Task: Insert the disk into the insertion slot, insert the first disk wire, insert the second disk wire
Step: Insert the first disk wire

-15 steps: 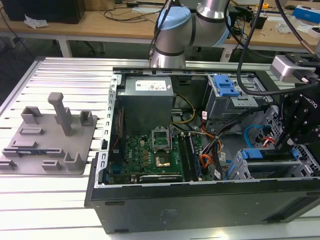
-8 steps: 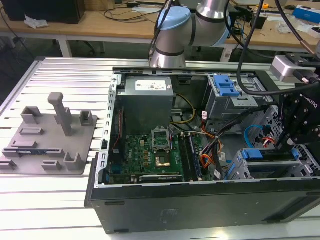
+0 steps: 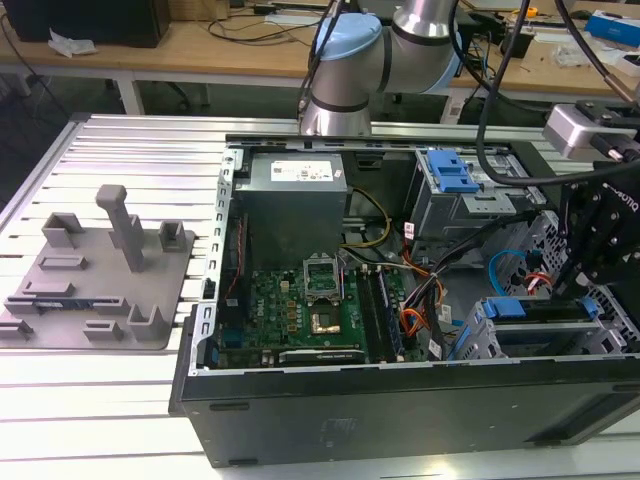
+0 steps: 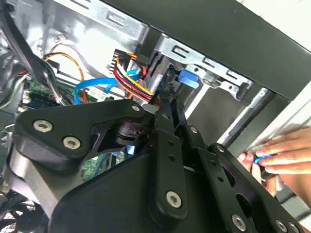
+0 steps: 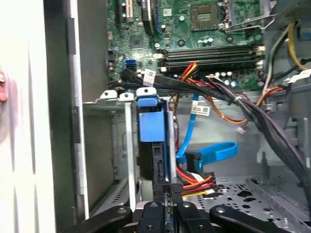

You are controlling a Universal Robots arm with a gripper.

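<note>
Two cables crowd behind the disk: the hand clenches the red-yellow plug, blue cable just beside.

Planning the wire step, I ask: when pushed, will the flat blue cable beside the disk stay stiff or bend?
The blue cable probably bends easily: it lies in a loose curve. Being a flat band, it likely flexes across its face, less edgewise. It looks light, so a push should swing it.

A robotics lab: slotted aluminium table, cable-strewn wooden workbenches, opened computer case.
</note>
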